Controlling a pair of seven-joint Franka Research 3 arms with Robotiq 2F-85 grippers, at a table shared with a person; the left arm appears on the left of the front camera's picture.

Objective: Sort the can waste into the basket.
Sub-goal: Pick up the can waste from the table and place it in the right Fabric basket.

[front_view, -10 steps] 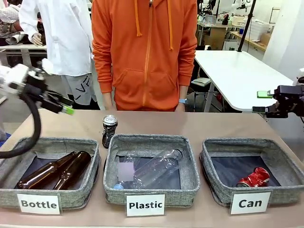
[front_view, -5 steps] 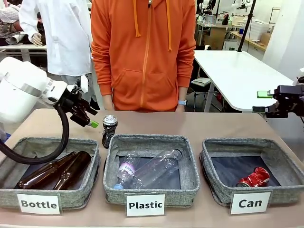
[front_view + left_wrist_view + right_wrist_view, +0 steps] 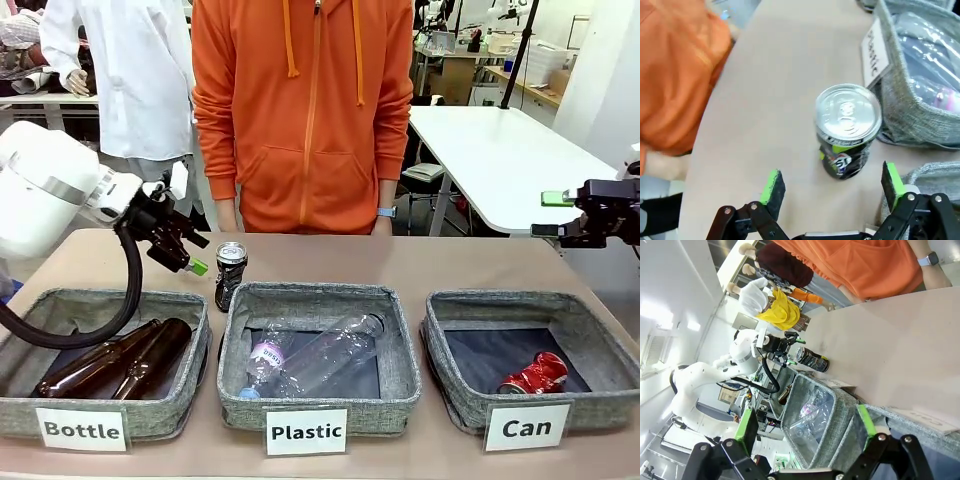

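A dark dented can (image 3: 230,274) with a silver top stands upright on the table behind the "Plastic" bin; the left wrist view has it (image 3: 846,131) just beyond the fingers. My left gripper (image 3: 192,254) hovers open just left of this can, tilted toward it (image 3: 831,186). A crushed red can (image 3: 535,374) lies in the grey basket (image 3: 455,385) labelled "Can" at the right. My right gripper (image 3: 553,214) hangs open, high at the right edge, above and behind that basket (image 3: 807,427).
A "Bottle" bin (image 3: 196,330) holds two brown glass bottles (image 3: 118,358). The "Plastic" bin (image 3: 405,365) holds clear plastic bottles (image 3: 318,357). A person in an orange hoodie (image 3: 305,110) stands at the table's far side.
My left arm swung in from the far left and came down toward the dark can. The right arm has stayed still.
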